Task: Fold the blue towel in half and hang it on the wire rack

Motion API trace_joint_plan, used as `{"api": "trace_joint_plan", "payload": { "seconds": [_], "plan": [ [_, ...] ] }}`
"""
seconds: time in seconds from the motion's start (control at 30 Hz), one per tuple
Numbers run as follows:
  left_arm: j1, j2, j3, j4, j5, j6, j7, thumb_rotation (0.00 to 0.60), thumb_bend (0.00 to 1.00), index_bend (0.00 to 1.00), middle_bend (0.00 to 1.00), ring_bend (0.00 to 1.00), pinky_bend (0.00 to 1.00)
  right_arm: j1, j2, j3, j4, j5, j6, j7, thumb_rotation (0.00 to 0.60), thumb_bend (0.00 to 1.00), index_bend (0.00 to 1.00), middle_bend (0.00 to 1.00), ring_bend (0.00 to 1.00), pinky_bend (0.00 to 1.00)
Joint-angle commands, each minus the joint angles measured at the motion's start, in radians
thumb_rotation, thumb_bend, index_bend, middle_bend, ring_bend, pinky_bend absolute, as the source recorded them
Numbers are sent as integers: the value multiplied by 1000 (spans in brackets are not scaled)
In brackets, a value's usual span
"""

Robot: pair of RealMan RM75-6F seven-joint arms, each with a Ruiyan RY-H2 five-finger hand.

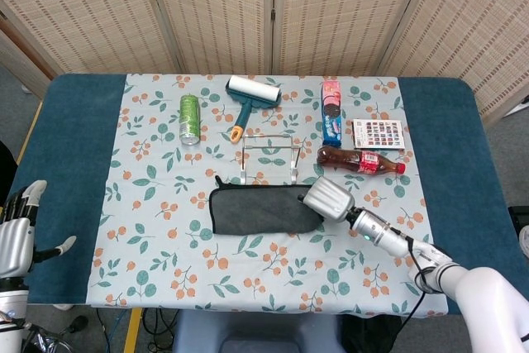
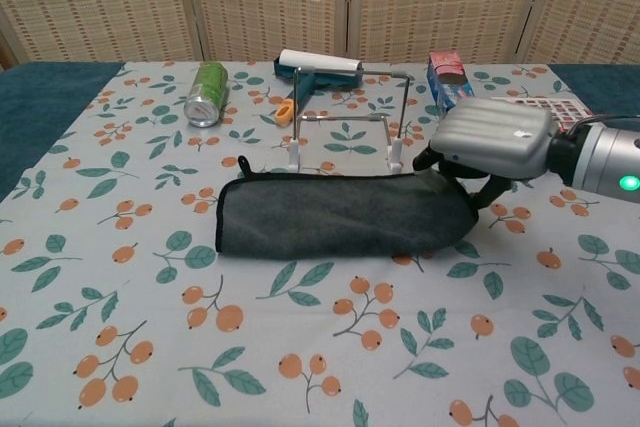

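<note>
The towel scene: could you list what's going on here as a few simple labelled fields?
towel: blue towel, folded, lying flat on the flowered cloth in front of the wire rack
right hand: right hand grips the towel's right end, lifting it slightly
left hand: left hand, fingers apart, holding nothing, off the table's left edge
rack: upright, nothing hanging on it
behind rack: lint roller, green can
right of rack: cola bottle lying down
</note>
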Motion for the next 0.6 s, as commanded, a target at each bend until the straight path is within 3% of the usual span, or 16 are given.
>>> {"api": "trace_joint_plan", "payload": {
  "seconds": [0.03,0.33,0.6],
  "plan": [
    [2,2,-3,-1,4,4,3,600,0,0,0,0,2,-7,41,30,-67,14,51,-16,600,506,803,909,869,1000],
    [12,8,-9,-7,10,10,0,600,0,0,0,0,2,-14,206,129,-382,49,142,-172,600,541,804,912,871,1000],
    [21,16,-10,-11,24,16,-18,600,0,0,0,0,2,-11,317,229,-634,110,141,-354,600,576,804,915,871,1000]
  ]
}}
